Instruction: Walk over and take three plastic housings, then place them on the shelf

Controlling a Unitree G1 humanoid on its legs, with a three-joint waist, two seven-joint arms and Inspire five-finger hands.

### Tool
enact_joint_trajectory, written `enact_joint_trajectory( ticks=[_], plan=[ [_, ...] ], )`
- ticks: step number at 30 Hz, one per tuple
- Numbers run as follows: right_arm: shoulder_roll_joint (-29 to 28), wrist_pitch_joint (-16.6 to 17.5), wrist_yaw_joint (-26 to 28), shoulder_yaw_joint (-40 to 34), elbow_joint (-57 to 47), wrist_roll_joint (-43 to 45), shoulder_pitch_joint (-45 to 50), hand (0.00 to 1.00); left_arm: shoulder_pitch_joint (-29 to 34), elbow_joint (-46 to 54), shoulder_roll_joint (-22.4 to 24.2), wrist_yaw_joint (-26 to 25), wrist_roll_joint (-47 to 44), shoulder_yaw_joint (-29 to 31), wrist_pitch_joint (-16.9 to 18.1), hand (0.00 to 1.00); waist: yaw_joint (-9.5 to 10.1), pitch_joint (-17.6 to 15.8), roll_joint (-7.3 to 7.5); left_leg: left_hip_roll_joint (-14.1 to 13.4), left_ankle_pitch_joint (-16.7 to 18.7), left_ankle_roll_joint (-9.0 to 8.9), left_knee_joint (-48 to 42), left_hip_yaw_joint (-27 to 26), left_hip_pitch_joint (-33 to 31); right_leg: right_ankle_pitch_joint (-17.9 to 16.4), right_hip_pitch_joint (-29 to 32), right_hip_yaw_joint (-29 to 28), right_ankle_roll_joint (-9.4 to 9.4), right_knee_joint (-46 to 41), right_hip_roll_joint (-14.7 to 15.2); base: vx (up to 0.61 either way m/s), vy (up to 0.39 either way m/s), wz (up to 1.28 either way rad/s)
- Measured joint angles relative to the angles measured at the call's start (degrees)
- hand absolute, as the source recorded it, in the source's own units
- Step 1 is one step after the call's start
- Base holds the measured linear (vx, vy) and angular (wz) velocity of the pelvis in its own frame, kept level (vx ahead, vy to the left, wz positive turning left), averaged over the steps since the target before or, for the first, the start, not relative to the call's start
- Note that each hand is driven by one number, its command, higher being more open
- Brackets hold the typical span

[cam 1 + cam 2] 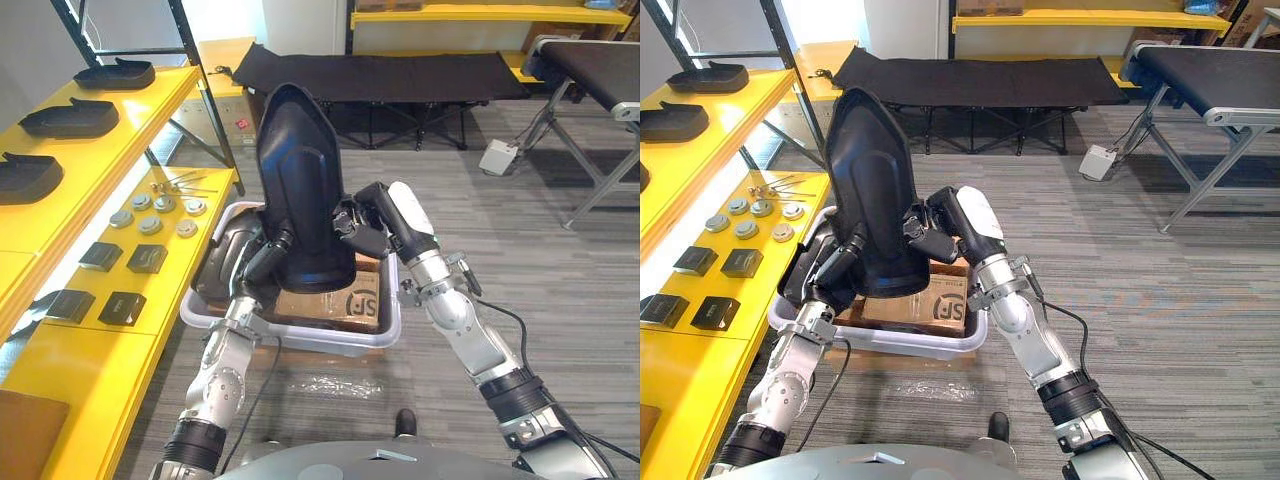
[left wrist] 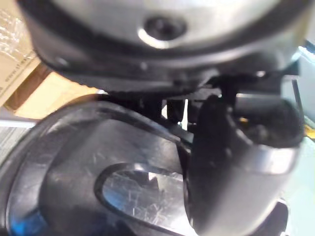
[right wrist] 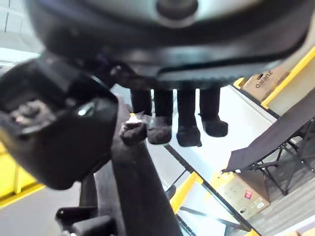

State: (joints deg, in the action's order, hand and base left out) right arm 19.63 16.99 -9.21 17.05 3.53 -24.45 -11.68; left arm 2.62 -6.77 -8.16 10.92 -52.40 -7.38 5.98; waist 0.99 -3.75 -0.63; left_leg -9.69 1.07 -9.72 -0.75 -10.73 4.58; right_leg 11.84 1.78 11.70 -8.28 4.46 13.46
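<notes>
We hold one black plastic housing (image 1: 300, 180) up on its end, just above the white bin (image 1: 300, 340). It is tall, with a narrow top and a wide bottom. The wide bottom hangs over the brown box (image 1: 335, 300) that lies in the bin.

Our left hand (image 1: 264, 256) is curled round the housing's low edge, over the bin's left side. Our right hand (image 1: 372, 222) pinches the other edge, over the bin's right side, with the thumb on one face and the fingers on the other. So both hands are closed on the housing.

We think the housing is light and stiff, like a hard shell. It looks smooth and shiny, so it may slip. It is big, so it could tip if one hand let go. The thin edges near the wide end look like the best place to hold it, with one hand on each side.

Another dark housing (image 1: 222, 255) seems to lie in the bin's left part. To the left of the bin stands the yellow shelf (image 1: 140, 125). Three housings (image 1: 70, 118) lie on it in a row.
</notes>
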Motion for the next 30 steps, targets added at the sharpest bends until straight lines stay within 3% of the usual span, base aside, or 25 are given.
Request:
enact_joint_trajectory(
  ticks=[8,9,15,17,21,26,30],
  plan=[
    [-0.34,0.82,-0.21,-0.04,0.00,0.14,0.00,0.00,0.01,-0.02,0.05,1.63,0.12,0.47,0.02,0.00,-0.07,0.08,0.14,0.00,0.02,0.00,0.01,-0.02,-0.01,-0.01,0.02,0.00,-0.01,0.00,0.00,0.00,0.000,0.00],
    [-0.34,0.82,-0.24,-0.04,0.00,0.14,0.05,1.00,0.01,-0.02,0.11,1.63,0.23,0.48,0.02,0.00,-0.07,0.08,0.16,-0.01,0.03,-0.02,0.01,-0.02,-0.01,-0.03,0.03,0.00,0.00,0.00,0.00,0.00,0.000,0.00],
    [-0.47,0.82,-0.60,-0.62,0.03,0.55,0.85,1.00,0.06,0.12,0.37,1.45,1.71,0.51,0.25,0.00,0.07,0.08,0.18,-0.02,0.05,-0.04,0.01,-0.03,-0.02,-0.12,0.06,0.01,0.09,0.01,0.00,0.00,0.000,0.00],
    [-0.47,-0.18,-0.80,-0.97,0.04,0.87,1.63,1.00,0.08,0.97,0.45,-0.66,5.91,0.46,0.52,0.00,0.20,0.11,0.23,-0.03,0.06,-0.04,0.01,-0.03,-0.01,-0.12,0.05,0.02,0.10,0.01,0.00,0.00,0.000,0.00],
    [-1.19,-3.89,0.56,-2.13,0.04,5.58,2.34,1.00,0.55,3.70,0.50,-5.92,14.11,0.36,0.53,0.00,0.24,0.12,0.26,-0.04,0.06,-0.04,0.01,-0.04,0.01,-0.12,0.03,0.02,0.10,0.00,-0.03,0.00,0.000,0.00],
    [-4.68,-9.57,5.84,-4.61,-4.38,20.89,7.82,1.00,3.86,7.82,2.16,-14.00,24.44,1.50,1.33,0.00,0.30,0.31,0.56,-0.77,0.21,-0.27,-0.02,-0.30,0.33,-0.18,-0.10,-0.11,0.20,0.00,-0.81,0.00,0.000,-0.02],
    [-7.03,-10.57,6.37,-5.18,-8.77,24.85,13.44,1.00,6.59,7.77,4.23,-21.91,33.17,4.82,1.66,0.00,0.15,0.37,0.66,-1.11,0.57,-0.52,-0.08,-1.20,1.04,-0.29,-0.18,-0.94,0.36,0.02,-1.23,-0.01,-0.001,-0.12]
  ],
)
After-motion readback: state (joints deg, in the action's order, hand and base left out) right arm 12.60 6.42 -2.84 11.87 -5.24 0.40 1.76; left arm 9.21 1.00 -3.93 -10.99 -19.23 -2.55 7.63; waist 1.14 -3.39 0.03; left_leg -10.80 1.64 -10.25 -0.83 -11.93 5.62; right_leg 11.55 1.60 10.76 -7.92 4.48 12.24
